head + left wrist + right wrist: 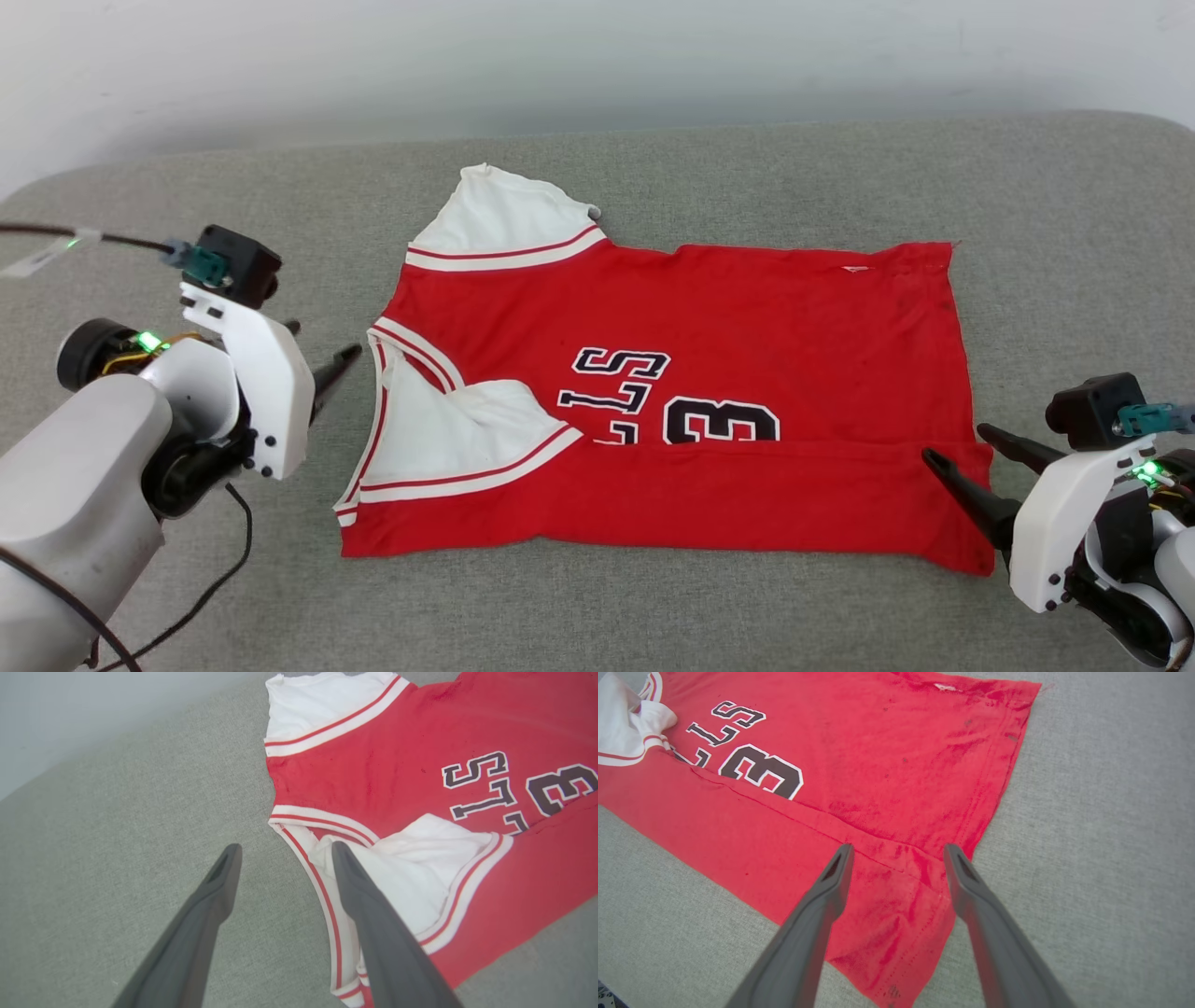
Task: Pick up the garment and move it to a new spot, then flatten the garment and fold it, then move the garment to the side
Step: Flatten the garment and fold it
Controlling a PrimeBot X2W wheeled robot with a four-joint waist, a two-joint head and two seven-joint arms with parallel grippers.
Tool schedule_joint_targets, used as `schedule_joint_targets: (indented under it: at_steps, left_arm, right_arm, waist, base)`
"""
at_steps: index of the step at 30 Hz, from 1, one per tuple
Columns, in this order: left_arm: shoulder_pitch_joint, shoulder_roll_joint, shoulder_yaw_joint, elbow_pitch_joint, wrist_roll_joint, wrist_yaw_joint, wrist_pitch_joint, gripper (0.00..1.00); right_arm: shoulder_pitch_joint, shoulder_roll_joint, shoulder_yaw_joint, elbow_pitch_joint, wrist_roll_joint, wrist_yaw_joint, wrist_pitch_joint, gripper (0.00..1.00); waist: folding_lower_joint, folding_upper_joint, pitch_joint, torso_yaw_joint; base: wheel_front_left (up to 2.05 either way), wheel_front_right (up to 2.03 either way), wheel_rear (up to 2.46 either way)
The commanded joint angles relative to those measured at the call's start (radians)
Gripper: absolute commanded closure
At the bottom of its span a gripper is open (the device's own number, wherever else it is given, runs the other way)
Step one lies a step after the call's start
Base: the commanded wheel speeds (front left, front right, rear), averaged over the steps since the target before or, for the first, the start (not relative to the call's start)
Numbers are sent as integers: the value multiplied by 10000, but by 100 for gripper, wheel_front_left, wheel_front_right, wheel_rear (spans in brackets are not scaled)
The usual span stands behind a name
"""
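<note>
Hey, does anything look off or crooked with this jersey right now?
Slightly untidy. The garment lies flat, its near long edge folded up over part of the black lettering. The near white sleeve is bunched and crooked by the neckline, while the far sleeve sticks out unfolded.

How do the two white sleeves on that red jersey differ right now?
The far sleeve sticks out past the jersey onto the grey surface; the near sleeve is folded in on top of the jersey's red front. The far sleeve lies smooth; the near sleeve is rumpled. Both are white with striped trim.
</note>
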Motion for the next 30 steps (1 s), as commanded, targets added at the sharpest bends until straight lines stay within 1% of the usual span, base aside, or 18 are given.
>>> schedule_joint_targets:
  at_steps: [1,5,7,13,17,21,24,28,29,30]
  left_arm:
    - [-83,46,-85,-183,-185,-42,388,0]
    - [-89,313,-407,-852,-904,-110,2180,0]
    - [7,409,-548,-1044,-1206,-122,2898,0]
    - [423,503,-1051,-1246,-1732,29,4407,0]
    - [599,430,-1352,-1068,-1655,199,4848,0]
    - [661,163,-1369,-542,-1732,368,4779,0]
    - [757,-104,-1574,-113,-1765,317,4967,0]
    - [850,-218,-1884,237,-1620,124,5080,0]
    - [874,-251,-1890,262,-1638,91,4986,62]
    - [886,-283,-1901,286,-1640,43,4947,100]
  right_arm:
    - [92,32,-66,-70,-96,-4,-9,0]
    - [241,62,-157,-242,-185,-4,93,0]
    - [288,67,-185,-303,-233,-4,157,0]
    - [254,141,-270,-417,-277,-4,246,0]
    - [237,140,-299,-446,-322,-4,341,0]
    - [105,169,-235,-480,-370,-4,433,0]
    - [30,202,-164,-485,-390,-4,481,0]
    - [-189,166,-147,-499,-348,-4,550,0]
    - [-215,124,-156,-495,-386,-4,544,0]
    - [-204,78,-162,-484,-399,-4,582,0]
  waist:
    - [0,-1,-23,20]
    - [0,-1,-41,63]
    - [0,-1,-32,49]
    - [0,-1,53,-90]
    - [0,-1,184,-179]
    - [0,-1,358,-279]
    - [0,-1,430,-339]
    - [0,-1,437,-410]
    - [0,-1,404,-406]
    - [0,-1,365,-393]
  base:
    - [0,0,0]
    - [0,0,0]
    - [0,0,0]
    - [0,0,0]
    - [0,0,0]
    - [0,0,0]
    - [0,0,0]
    - [0,0,0]
    - [0,0,0]
    - [0,0,0]
